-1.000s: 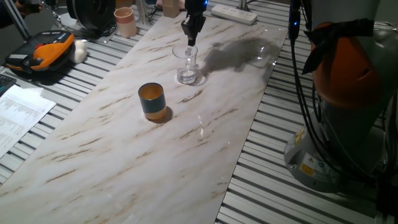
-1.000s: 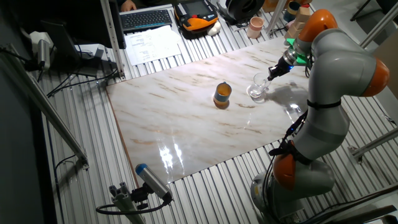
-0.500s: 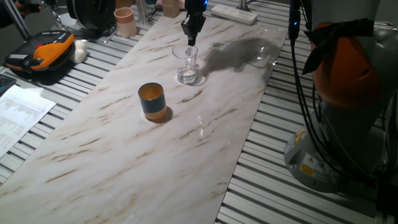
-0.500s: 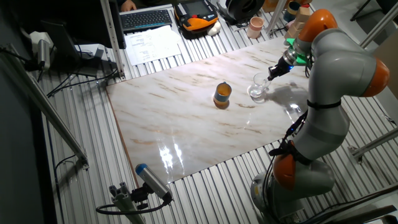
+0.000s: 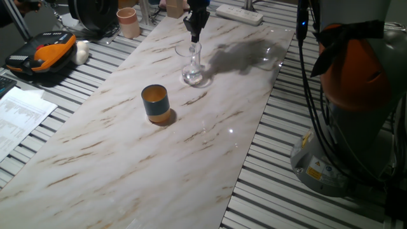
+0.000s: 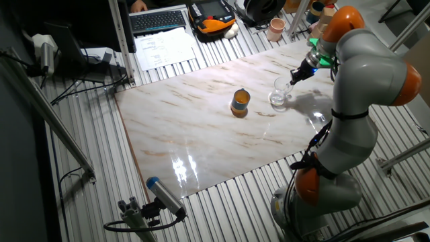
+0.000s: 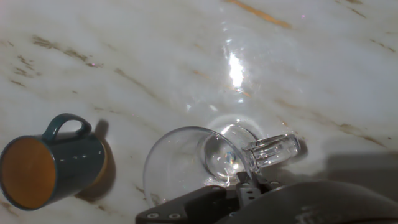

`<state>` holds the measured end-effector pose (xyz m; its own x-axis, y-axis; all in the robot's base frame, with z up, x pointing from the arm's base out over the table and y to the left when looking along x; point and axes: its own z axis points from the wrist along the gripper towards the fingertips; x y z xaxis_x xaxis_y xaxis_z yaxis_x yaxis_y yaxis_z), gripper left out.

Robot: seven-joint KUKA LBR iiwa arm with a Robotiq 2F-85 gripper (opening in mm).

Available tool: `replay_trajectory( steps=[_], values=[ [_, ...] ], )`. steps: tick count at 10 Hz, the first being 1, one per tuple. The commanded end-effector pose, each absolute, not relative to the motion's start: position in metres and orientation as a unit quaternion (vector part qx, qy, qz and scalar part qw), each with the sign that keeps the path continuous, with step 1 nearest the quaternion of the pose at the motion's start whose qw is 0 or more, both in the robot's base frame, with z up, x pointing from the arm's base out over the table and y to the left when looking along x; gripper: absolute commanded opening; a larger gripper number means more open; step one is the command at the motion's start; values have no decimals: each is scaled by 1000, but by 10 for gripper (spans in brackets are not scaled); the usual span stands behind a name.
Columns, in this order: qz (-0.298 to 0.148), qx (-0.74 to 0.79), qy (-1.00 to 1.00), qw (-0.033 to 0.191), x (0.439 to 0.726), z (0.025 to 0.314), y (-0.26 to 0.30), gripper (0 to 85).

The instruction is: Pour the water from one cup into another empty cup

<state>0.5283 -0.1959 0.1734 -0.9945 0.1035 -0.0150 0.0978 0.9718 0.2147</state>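
- Because the near stretch of the marble surface (image 5: 127,165) is bare and glossy, anything spilled there would run freely toward the slatted edge; I judge that the cost of a sloppy pour.
- The teal cup (image 5: 154,102) stands upright on its own, well apart from the glass, orange inside showing and its handle (image 7: 62,124) turned away from the glass in the hand view. It is short and looks light, so a knock from the glass or a finger could skid or tip it. Its mouth is not wide, so a stream started off-centre would land on the marble.
- Farther back is the glass cup (image 5: 193,67), with the water (image 5: 192,77) only a faint glint at its thick base. Whether the base touches the surface or has just left it, I cannot tell.
- The hand (image 5: 195,35) is drawn narrow on the rim of the glass, close to its small clear handle (image 7: 273,149). A pinch on one side of a smooth rim seems the weakest point: the heavy base could swing the cup, or it could slip out during the carry or the tilt.
- Beyond, a pinkish cup (image 5: 128,23) and a power strip (image 5: 238,13) sit at the far end. A backward swing would put water nearest the strip.
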Motion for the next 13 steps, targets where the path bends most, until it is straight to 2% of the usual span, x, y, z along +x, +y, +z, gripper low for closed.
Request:
replay_trajectory(
  steps=[1,5,13],
  values=[
    [101,50,993,13,529,176,-194,0],
    [74,56,996,4,532,199,-174,0],
    [36,52,998,1,532,220,-143,0]
  ],
)
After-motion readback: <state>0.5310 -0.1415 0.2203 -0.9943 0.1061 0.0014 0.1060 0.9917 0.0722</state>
